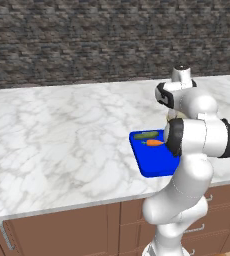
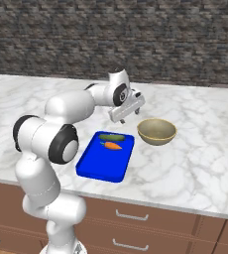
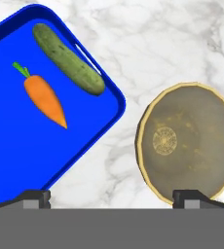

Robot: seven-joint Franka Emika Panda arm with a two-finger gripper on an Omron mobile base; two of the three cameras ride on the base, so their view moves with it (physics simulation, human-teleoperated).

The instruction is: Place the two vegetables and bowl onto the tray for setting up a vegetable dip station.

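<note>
The blue tray (image 2: 102, 166) lies near the counter's front edge. On its far end rest the dark green cucumber (image 2: 111, 137) and the orange carrot (image 2: 112, 145), side by side. The tan bowl (image 2: 156, 131) stands on the marble just right of the tray, apart from it. My gripper (image 2: 130, 115) hovers open and empty above the gap between tray and bowl. In the hand view the tray (image 3: 16, 155) is at the left with cucumber (image 3: 67, 59) and carrot (image 3: 45, 99), the bowl (image 3: 187, 142) is at the right, and the gripper (image 3: 111, 199) straddles the marble between them.
A white marble counter (image 1: 62, 140) stretches wide to the left, backed by a dark stone wall (image 1: 87, 40). Brown drawers (image 2: 136, 218) run under its front edge. In the left base view my arm covers the tray's (image 1: 154, 165) right part, while cucumber (image 1: 145, 135) and carrot (image 1: 153, 143) lie in view beside it.
</note>
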